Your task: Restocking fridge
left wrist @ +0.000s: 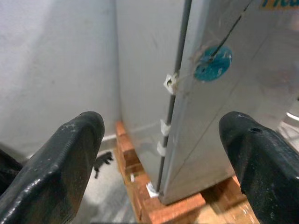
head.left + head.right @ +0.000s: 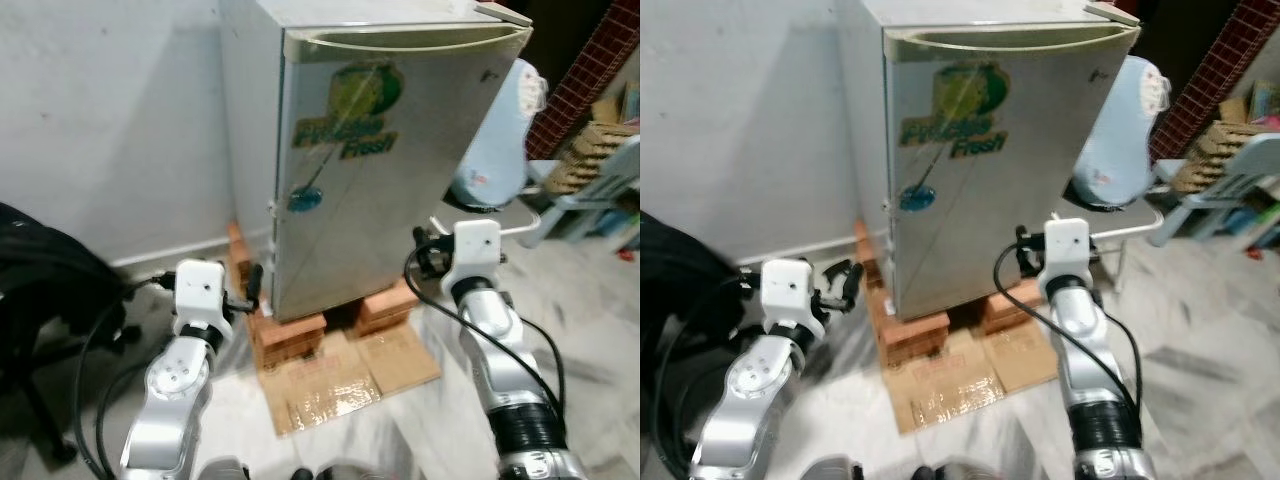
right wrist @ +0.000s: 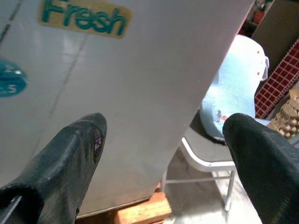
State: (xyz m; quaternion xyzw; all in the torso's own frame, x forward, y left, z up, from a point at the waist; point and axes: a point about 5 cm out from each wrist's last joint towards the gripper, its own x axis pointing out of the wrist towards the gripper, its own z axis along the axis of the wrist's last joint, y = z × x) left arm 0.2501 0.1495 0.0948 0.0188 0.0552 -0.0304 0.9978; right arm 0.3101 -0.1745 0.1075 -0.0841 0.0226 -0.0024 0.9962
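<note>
A small silver fridge (image 2: 400, 190) stands on red bricks (image 2: 290, 335) against the white wall, its door shut. The door carries a green "Fresh" sticker (image 2: 350, 125) and a round blue sticker (image 1: 212, 63). My left gripper (image 1: 161, 123) is open and empty, held low by the fridge's front left corner, facing the door's edge seam. My right gripper (image 3: 163, 126) is also open and empty, low in front of the door's right part, a short way off the door. In the head view the left gripper (image 2: 250, 288) and the right gripper (image 2: 425, 250) flank the fridge's lower half.
Flattened cardboard (image 2: 350, 385) lies on the marble floor before the bricks. A black chair (image 2: 40, 290) with cables sits at my left. Right of the fridge stands a white chair (image 2: 520, 215) bearing a light blue bag (image 2: 500, 140), with stacked trays (image 2: 590, 150) beyond.
</note>
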